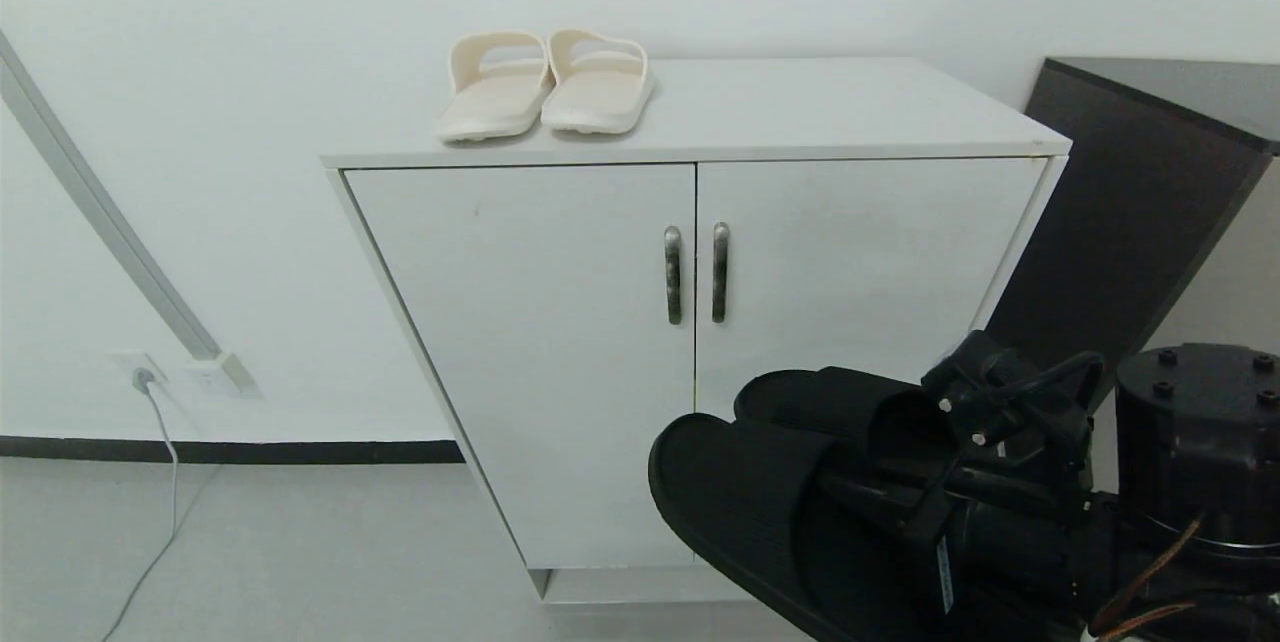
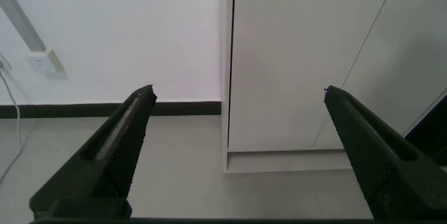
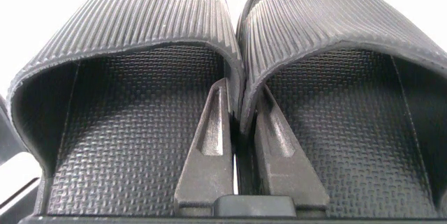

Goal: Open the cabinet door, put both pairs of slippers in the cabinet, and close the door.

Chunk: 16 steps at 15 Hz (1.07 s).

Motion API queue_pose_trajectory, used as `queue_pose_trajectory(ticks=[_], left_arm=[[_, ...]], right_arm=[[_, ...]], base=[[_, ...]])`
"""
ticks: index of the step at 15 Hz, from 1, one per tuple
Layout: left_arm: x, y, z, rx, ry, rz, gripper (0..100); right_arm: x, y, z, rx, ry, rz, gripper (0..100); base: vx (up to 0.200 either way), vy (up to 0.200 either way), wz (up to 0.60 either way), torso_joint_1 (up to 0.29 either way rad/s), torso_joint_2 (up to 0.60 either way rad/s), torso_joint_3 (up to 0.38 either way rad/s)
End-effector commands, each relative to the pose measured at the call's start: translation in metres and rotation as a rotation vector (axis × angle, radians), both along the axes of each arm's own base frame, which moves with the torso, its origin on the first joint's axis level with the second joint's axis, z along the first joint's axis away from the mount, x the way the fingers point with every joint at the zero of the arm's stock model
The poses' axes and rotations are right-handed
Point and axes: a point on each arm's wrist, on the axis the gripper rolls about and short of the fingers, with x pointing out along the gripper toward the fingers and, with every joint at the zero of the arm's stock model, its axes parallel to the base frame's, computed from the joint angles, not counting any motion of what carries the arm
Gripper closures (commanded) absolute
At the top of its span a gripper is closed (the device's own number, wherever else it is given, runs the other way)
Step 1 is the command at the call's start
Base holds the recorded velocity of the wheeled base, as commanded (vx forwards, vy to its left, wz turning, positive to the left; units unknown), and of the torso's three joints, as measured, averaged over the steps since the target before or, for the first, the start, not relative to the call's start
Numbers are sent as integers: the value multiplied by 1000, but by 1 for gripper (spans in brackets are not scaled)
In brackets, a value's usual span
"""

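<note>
White wall behind; white cabinet (image 1: 560,342), both doors shut. Beige slippers (image 1: 545,87) sit side by side on its top, left of centre. Right gripper (image 3: 241,105): fingers (image 3: 208,155) clamped on the adjoining inner straps of the black slippers (image 1: 770,492), held low before the right door. Left gripper (image 2: 239,93): fingers (image 2: 112,147) spread wide, holding nothing, near the cabinet's lower left corner.

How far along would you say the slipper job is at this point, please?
Done: nothing is stowed yet. In hand: the right gripper is shut on the black ribbed rubber slippers. Remaining: both white cabinet doors are closed, the cream slide slippers sit on top, and the open left gripper holds nothing.
</note>
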Motion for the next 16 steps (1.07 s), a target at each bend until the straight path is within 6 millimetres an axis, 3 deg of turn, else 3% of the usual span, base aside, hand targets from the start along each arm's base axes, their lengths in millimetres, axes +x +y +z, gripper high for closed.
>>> queue_pose_trajectory(ticks=[1, 8, 11, 12, 13, 14, 16], left_arm=[[0, 0, 0, 0, 2, 0, 0], [1, 0, 2, 40, 14, -11, 0], [2, 0, 3, 40, 21, -17, 0], [-2, 0, 20, 23, -33, -21, 0], [-9, 0, 54, -46, -102, -39, 0], [-3, -1, 72, -67, -67, -85, 0], [26, -4, 88, -68, 56, -184, 0]], right_arm=[[-2, -2, -2, -7, 4, 2, 100], [-1, 0, -8, -32, 14, 8, 100], [0, 0, -9, -36, 16, 9, 100], [0, 0, -9, -36, 16, 9, 100], [0, 0, -10, -37, 18, 10, 100], [0, 1, -10, -37, 18, 10, 100], [0, 0, -10, -38, 19, 9, 100]], base=[[0, 0, 0, -115, 452, 364], [0, 0, 0, -66, 446, 380], [0, 0, 0, -2, 196, 191], [0, 0, 0, 2, 71, 41], [0, 0, 0, 0, 0, 0], [0, 0, 0, 0, 0, 0], [0, 0, 0, 0, 0, 0]])
